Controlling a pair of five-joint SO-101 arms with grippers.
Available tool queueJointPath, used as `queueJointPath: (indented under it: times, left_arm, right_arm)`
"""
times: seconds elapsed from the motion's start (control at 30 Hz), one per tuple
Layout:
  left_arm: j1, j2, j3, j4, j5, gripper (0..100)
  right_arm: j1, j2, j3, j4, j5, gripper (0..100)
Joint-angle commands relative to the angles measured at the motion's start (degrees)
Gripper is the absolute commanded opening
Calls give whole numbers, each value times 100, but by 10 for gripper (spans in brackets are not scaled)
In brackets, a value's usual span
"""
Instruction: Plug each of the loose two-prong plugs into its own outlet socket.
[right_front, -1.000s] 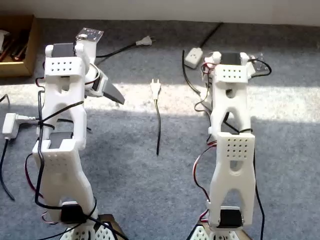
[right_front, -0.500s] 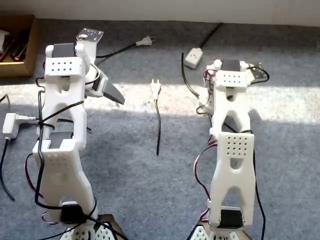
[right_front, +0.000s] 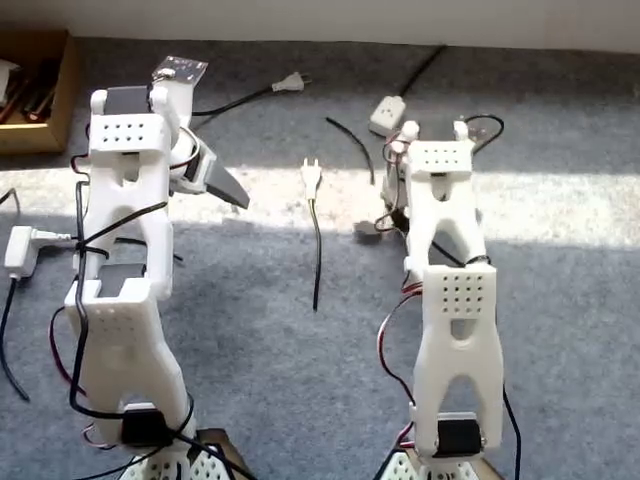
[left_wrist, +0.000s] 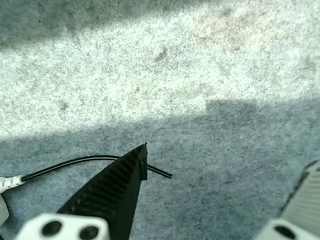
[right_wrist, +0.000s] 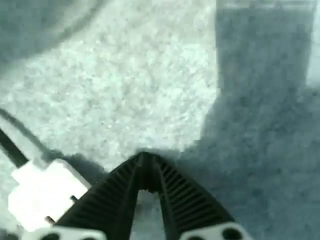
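**Right hand closed beside a plug, left hand spread wide**

My right hand (right_wrist: 144, 161) is pressed together: the two dark ribbed fingers meet at their tips and pinch nothing. It points down at the grey carpet (right_wrist: 150, 75), just where the sunlit strip gives way to shadow. A white plug (right_wrist: 44, 196) lies just beside one finger, and its black cord (right_wrist: 10, 145) runs off away from me. Whether finger and plug touch, I cannot tell.

In the high view my right arm stretches out over the sunlit strip. The outlet socket (right_front: 385, 115) sits just beyond it on the far side, with a dark lead running from it to the far edge.

My left hand (right_front: 208, 175) is spread wide and holds nothing. In the left wrist view its dark ribbed finger hangs over the carpet with the other finger well apart from it. A thin cable (left_wrist: 75, 162) passes behind the dark fingertip and ends just past it.

The middle plug (right_front: 311, 174) lies between my two arms on the sunlit strip. Its prongs point to the far side and its cord trails towards the near side. The far plug (right_front: 290, 82) lies farther off, to the left of the socket, and its cord leads back towards my left arm. Neither of these two is in the socket — both lie loose on the carpet.

A white connector (right_front: 20, 250) with its leads rests left of my left arm. A wooden box (right_front: 30, 90) stands in the far-left corner.
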Motion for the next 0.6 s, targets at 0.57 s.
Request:
queueJointPath:
  times: [0.57]
  left_arm:
    - [1895, -101, -40, -870, -563, 447]
  right_arm:
    - [1358, -6484, 7204, -1569, 2716, 5]
